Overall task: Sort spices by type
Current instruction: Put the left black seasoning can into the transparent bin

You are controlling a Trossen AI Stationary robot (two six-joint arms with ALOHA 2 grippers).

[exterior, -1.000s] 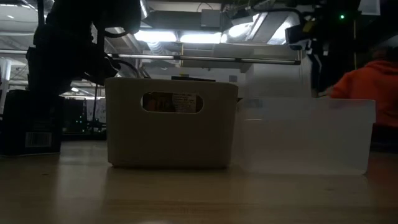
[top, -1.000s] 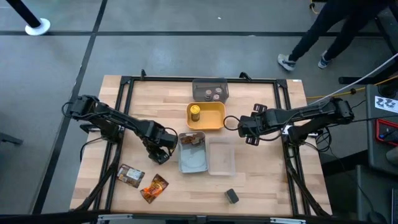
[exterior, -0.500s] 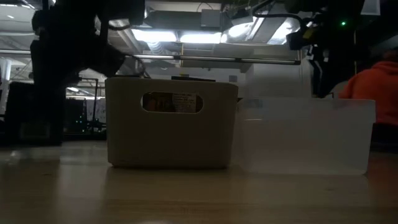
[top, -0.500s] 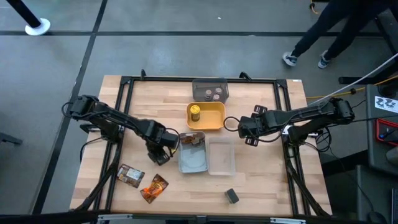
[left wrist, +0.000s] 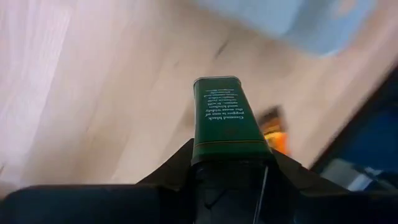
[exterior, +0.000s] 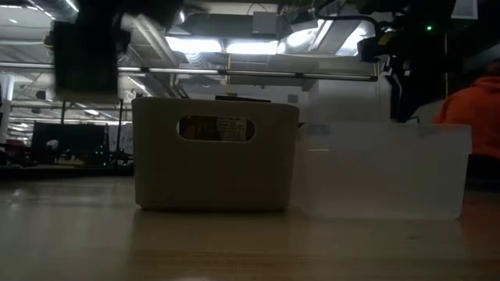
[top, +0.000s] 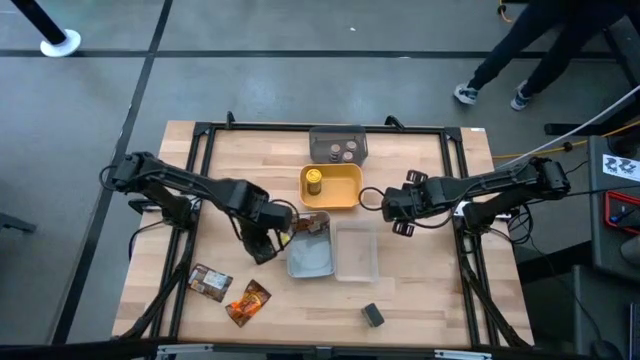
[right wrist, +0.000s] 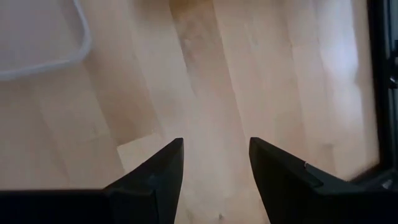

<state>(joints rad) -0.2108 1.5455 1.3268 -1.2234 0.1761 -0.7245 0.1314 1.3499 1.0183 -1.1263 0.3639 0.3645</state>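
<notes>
My left gripper is shut on a dark green box with a printed label, just left of the pale-blue tray. In the low view the box hangs high above the table. My right gripper is open and empty over bare wood, right of the yellow tray. A brown packet and an orange packet lie flat near the front left. A dark grey cube box stands near the front edge. My left gripper pinches the box between its two fingers, on two opposite sides of the end nearest the wrist. The rest of the box sticks out past the fingertips, its labelled face toward the wrist camera. The box is lifted clear of the table.
A grey tray at the far edge holds three tiny round brown jars. The yellow tray holds a yellow-lidded jar. The pale-blue tray holds a brown packet; a clear tray stands to its right. A person stands beyond the table.
My left gripper has risen with the dark box, which stood on the table a second ago and now hangs clear of it. The gripper has also shifted a little toward the pale-blue tray.
</notes>
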